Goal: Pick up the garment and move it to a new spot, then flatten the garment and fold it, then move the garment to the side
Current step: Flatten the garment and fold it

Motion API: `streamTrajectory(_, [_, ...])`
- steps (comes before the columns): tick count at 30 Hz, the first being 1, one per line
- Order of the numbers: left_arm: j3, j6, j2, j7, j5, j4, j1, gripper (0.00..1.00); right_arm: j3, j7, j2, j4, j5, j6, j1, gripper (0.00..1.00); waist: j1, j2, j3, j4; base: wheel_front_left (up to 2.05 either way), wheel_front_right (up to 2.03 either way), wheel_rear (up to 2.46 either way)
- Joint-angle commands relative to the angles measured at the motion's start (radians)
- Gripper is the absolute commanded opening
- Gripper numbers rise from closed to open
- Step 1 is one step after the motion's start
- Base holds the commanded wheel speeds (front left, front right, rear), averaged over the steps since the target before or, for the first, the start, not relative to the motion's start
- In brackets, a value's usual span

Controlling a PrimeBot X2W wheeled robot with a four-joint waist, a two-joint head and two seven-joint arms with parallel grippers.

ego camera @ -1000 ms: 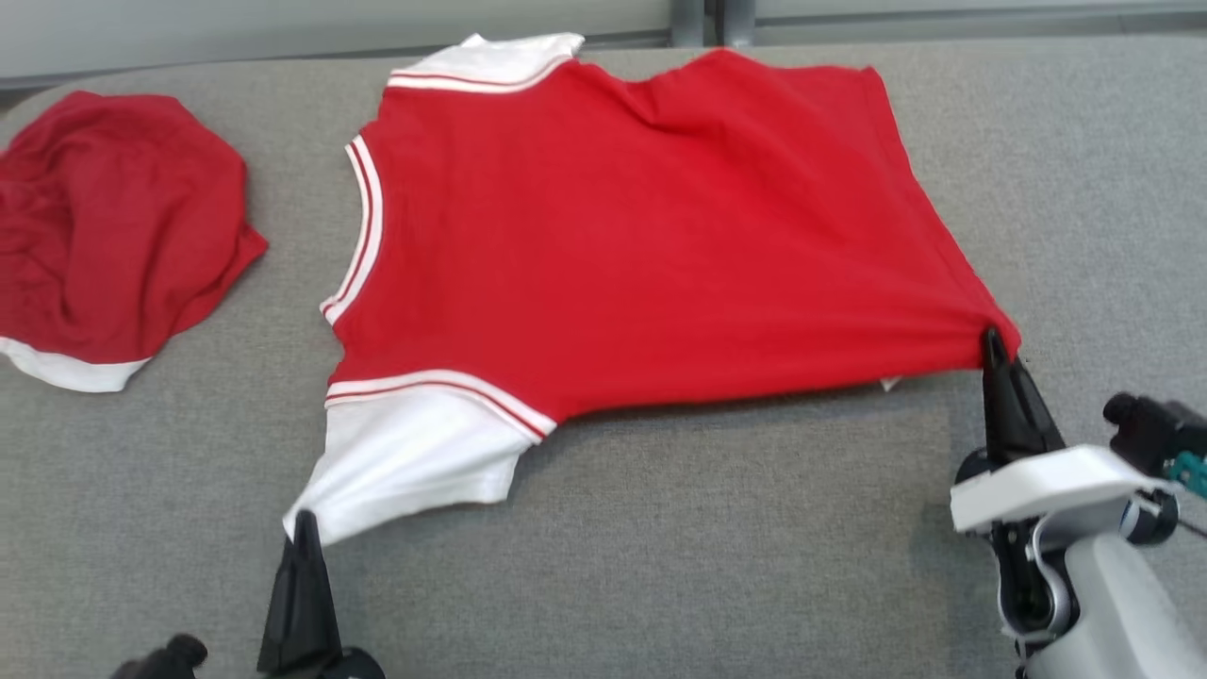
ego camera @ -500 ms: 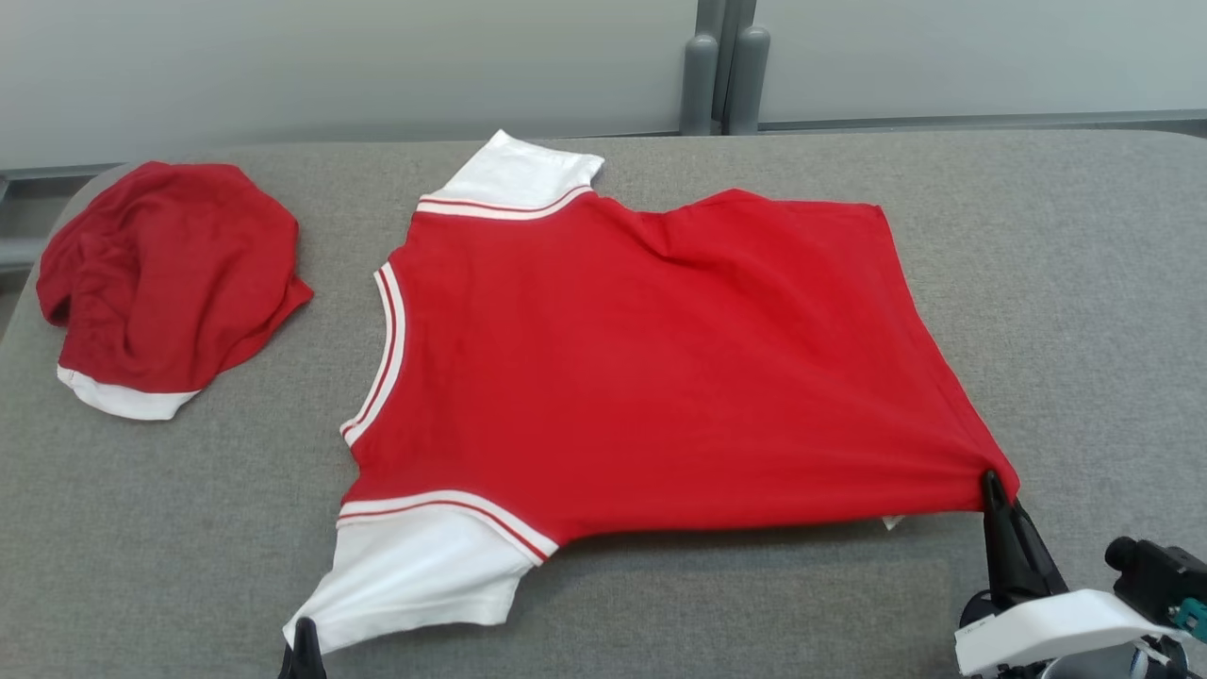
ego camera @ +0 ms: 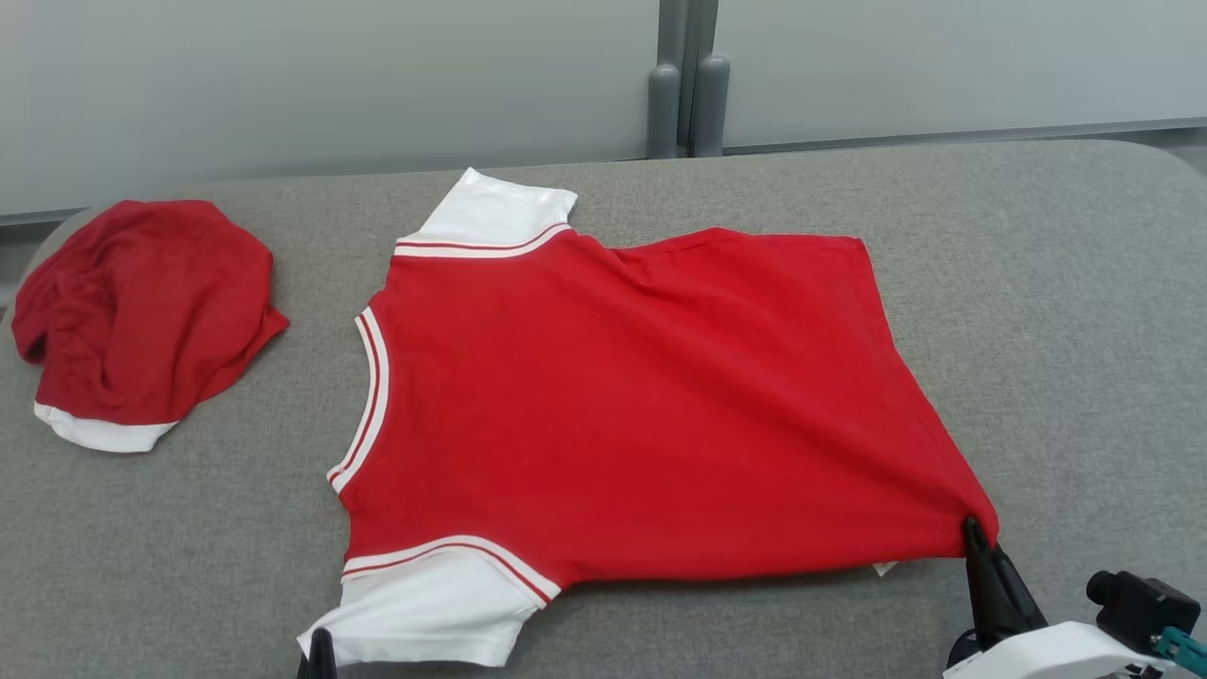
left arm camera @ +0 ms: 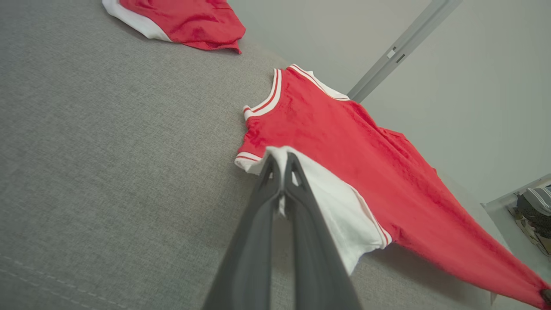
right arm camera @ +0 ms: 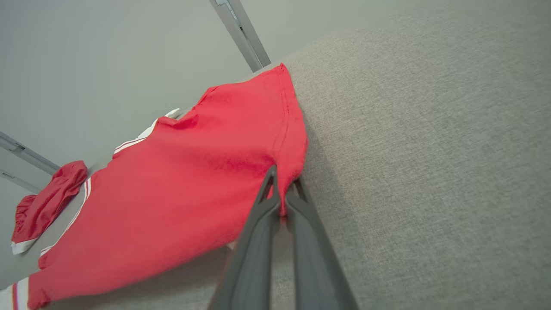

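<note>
The garment (ego camera: pixel 622 405) is a red T-shirt with white sleeves and white neck trim, spread back-up across the grey table (ego camera: pixel 1066 283). My left gripper (ego camera: pixel 321 646) at the bottom edge is shut on the near white sleeve's corner (left arm camera: pixel 280 157). My right gripper (ego camera: pixel 973 528) is shut on the near hem corner at the lower right, and the red cloth (right arm camera: pixel 241 155) bunches between its fingers (right arm camera: pixel 269 189). The near edge is lifted slightly off the table between the two grips.
A second red garment with a white edge (ego camera: pixel 141 316) lies crumpled at the table's far left. A pale wall with a grey post (ego camera: pixel 686 85) stands behind the table. Bare grey surface lies to the right of the shirt.
The head view has tilted up, bringing the wall into sight and pushing both grippers toward the bottom edge. Both grips hold the same corners as before.
</note>
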Motion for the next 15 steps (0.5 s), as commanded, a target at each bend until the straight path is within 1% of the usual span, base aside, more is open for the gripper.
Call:
streamTrajectory(1, [0.004,-0.009,0.007,-0.005,0.007,0.004,-0.025,0.0,0.005,0.006,-0.002,0.011,0.003,0.0,-0.012,0.0,0.0,0.0031,-0.007,-0.002,0.0,0.0,0.0])
streamTrajectory(10, [0.001,-0.032,0.011,0.001,-0.005,0.028,-0.076,0.0,0.004,0.042,-0.002,0.084,-0.004,0.0,-0.04,0.0,0.0,0.0031,-0.025,0.01,0.0,0.0,0.0])
streamTrajectory(15, [-0.026,-0.047,0.007,0.021,-0.011,0.052,-0.131,0.0,0.002,0.093,-0.002,0.124,0.01,0.0,-0.068,0.0,0.0,0.0031,-0.038,0.018,0.0,0.0,0.0])
